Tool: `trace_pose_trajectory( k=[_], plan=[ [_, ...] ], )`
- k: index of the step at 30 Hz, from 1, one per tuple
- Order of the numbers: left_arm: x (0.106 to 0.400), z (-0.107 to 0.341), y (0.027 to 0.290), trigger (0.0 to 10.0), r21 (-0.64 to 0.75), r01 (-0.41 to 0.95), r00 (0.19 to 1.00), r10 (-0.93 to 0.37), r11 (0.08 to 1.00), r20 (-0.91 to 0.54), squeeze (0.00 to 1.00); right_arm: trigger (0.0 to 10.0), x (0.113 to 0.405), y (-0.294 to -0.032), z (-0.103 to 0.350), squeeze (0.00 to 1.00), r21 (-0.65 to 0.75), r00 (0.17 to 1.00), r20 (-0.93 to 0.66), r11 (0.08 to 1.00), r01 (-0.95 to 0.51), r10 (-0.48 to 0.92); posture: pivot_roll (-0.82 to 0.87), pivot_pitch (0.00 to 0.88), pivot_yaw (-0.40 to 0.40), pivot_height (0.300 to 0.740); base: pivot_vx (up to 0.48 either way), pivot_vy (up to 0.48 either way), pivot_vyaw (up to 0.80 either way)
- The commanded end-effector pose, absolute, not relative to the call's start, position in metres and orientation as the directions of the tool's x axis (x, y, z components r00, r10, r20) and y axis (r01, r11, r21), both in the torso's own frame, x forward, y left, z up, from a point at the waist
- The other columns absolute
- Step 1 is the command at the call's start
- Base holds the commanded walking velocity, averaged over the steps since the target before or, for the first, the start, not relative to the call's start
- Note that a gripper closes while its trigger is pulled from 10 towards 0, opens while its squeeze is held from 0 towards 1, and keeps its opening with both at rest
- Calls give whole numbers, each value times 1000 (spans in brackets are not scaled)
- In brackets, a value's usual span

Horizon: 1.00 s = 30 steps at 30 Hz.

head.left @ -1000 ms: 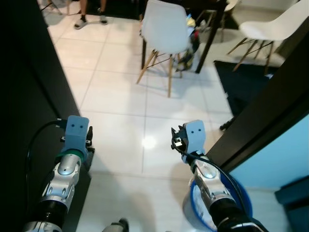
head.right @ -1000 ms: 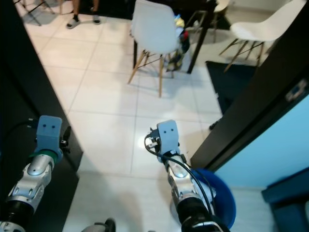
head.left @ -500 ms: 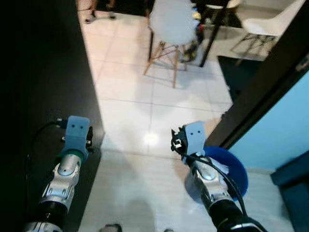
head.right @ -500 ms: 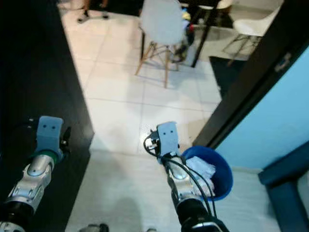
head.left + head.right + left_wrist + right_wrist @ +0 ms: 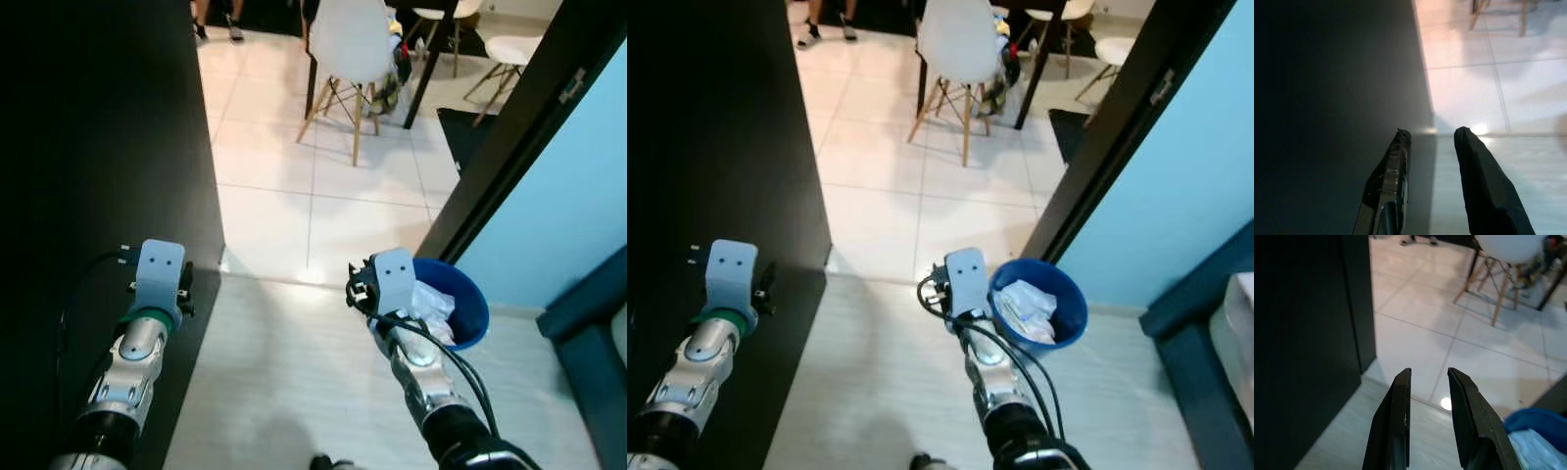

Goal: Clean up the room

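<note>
While both the left end effector (image 5: pixel 1432 142) and right end effector (image 5: pixel 1429 374) hang slightly parted, empty, a round blue bin (image 5: pixel 1063 294) of crumpled white paper (image 5: pixel 1024 304) sits at three o'clock on the pale wood-look floor.

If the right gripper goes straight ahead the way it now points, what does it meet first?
Probably nothing but the white tiled floor: the right gripper is open and empty, and points through the doorway. The white chair stands farther on; depth is unclear.
</note>
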<state>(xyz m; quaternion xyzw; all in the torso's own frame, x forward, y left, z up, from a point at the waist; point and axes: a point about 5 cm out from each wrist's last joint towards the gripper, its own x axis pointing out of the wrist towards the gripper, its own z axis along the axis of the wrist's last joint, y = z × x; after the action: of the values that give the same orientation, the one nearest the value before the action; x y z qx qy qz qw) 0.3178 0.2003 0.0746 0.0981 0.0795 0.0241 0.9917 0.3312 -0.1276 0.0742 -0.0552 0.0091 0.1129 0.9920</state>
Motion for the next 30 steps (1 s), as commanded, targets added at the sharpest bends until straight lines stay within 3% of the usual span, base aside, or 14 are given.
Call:
trace_pose_trajectory(
  k=[1, 30],
  plan=[
    [317, 70, 196, 10000, 192, -14, 982, 49, 981, -181, 0, 10000, 329, -133, 68, 0, -99, 978, -55, 974, -206, 201, 56, 34, 32, 740, 0, 0, -788],
    [325, 82, 184, 10000, 132, 36, 989, -16, 991, -147, 0, 10000, 332, -131, 74, 0, -72, 973, -27, 971, -229, 228, 55, 0, 35, 740, 0, 0, -800]
  ],
)
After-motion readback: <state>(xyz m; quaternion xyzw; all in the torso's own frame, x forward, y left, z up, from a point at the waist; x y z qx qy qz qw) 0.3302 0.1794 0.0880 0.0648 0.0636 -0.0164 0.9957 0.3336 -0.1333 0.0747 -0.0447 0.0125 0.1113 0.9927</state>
